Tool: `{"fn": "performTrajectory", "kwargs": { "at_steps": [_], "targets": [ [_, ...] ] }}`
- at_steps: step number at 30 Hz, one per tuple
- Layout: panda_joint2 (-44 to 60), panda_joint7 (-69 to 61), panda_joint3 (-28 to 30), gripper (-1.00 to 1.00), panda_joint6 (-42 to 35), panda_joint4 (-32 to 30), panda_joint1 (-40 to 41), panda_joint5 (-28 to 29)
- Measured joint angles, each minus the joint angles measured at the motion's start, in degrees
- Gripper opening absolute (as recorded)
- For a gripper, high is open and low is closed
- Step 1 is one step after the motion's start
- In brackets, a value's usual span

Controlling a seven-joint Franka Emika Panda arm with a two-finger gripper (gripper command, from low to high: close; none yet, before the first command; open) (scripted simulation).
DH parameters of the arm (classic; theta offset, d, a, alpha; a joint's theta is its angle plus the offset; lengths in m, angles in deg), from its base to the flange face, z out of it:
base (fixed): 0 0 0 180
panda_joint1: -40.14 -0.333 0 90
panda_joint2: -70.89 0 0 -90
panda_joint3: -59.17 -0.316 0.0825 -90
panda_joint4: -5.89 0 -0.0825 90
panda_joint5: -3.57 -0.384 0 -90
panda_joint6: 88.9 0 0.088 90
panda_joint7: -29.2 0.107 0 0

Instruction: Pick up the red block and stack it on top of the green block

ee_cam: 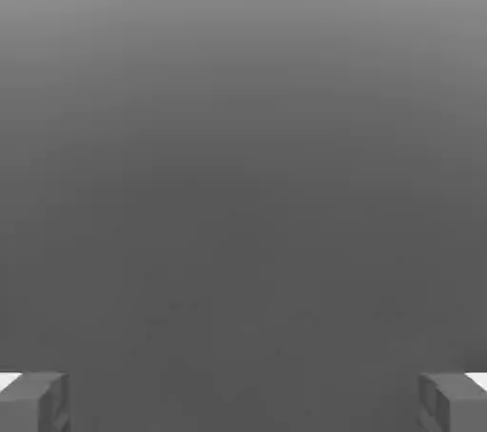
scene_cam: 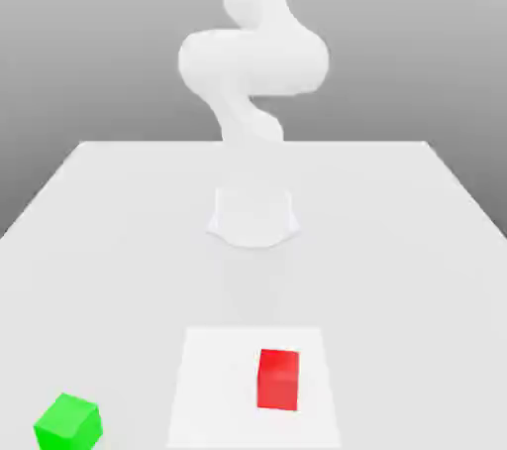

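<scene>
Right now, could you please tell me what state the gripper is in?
Gripper: open, fingers spread wide with nothing between them.

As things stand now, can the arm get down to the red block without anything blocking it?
Probably yes. The red block stands alone on the table, the green block is well apart, and the gripper is open.
</scene>
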Motion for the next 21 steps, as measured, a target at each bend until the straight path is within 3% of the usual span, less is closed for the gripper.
{"fn": "performTrajectory", "kwargs": {
  "at_steps": [21],
  "targets": [
    [43.96,9.45,-4.1,0.0,21.9,-17.23,0.57,1.25]
  ]
}}
